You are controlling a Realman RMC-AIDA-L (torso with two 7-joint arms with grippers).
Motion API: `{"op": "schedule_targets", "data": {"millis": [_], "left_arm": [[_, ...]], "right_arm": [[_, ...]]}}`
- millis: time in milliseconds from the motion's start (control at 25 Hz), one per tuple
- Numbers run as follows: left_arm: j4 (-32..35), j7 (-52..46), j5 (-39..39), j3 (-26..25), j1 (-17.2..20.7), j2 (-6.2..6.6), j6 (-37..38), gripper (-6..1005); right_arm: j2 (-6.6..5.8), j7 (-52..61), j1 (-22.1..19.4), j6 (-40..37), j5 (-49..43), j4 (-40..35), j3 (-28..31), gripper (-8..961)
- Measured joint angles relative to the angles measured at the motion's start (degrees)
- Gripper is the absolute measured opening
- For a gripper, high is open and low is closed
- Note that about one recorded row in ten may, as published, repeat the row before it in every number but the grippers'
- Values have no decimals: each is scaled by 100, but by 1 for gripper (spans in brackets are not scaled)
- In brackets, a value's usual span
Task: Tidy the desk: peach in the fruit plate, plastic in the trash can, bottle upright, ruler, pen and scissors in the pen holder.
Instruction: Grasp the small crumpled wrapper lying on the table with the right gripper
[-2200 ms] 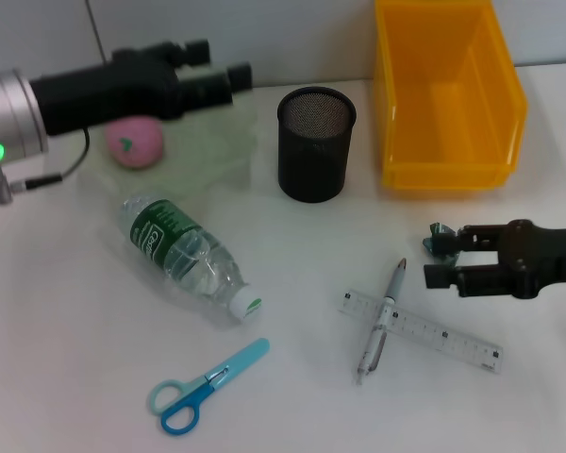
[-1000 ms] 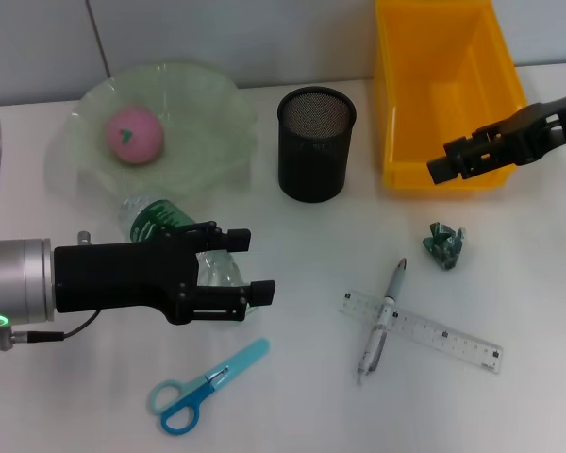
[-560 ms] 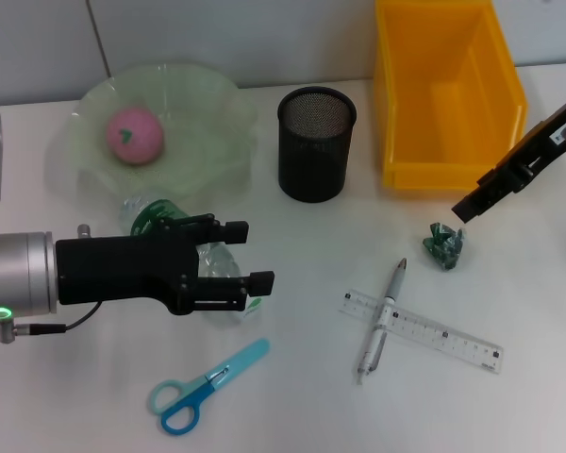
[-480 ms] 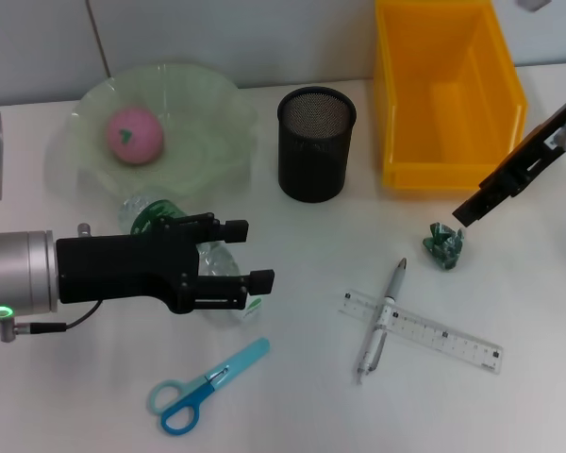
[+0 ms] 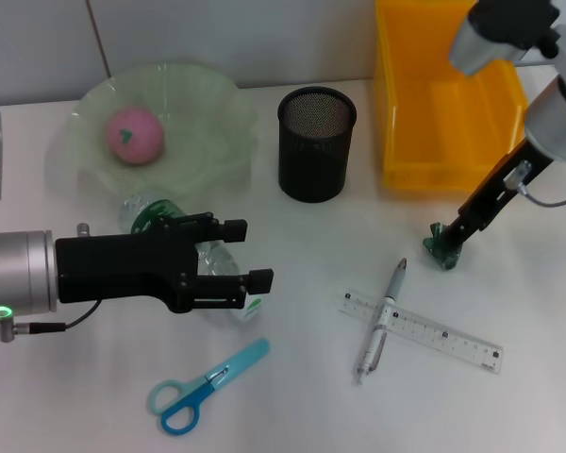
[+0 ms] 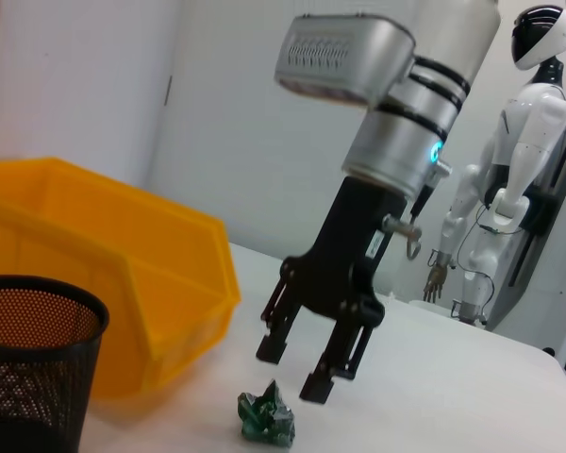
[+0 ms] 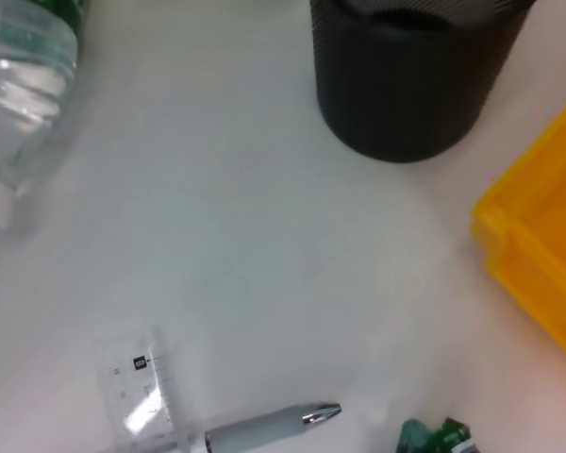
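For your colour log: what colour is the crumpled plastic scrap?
Dark green plastic scrap; clearest in the left wrist view.

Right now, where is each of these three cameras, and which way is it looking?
Head view: from the robot's head, down onto the desk; both arms show, left gripper over the bottle, right gripper at the plastic.
Left wrist view: low over the desk, looking across at the right gripper above the plastic.
Right wrist view: looking down on the pen and holder; no fingers show.
All three show the yellow bin.

White desk surface (image 5: 302, 396), pale wall behind (image 5: 264, 38), white humanoid robot figure (image 6: 509, 179) standing farther off
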Motion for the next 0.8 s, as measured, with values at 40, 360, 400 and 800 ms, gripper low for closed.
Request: {"op": "schedule_targets", "data": {"millis": [40, 360, 400, 800], "left_arm": [[0, 0, 0, 0, 0, 0, 0, 815], [-8, 0, 0, 0, 38, 23, 0, 813], [-9, 0, 1, 0, 39, 24, 2, 813], [-9, 0, 0, 1, 40, 28, 6, 811]], "right_arm": [[0, 0, 0, 0, 0, 0, 0, 695], [77, 13, -18, 513, -17, 304, -258, 695], [83, 15, -18, 577, -19, 358, -291, 695], [107, 15, -18, 806, -68, 563, -408, 694]]}}
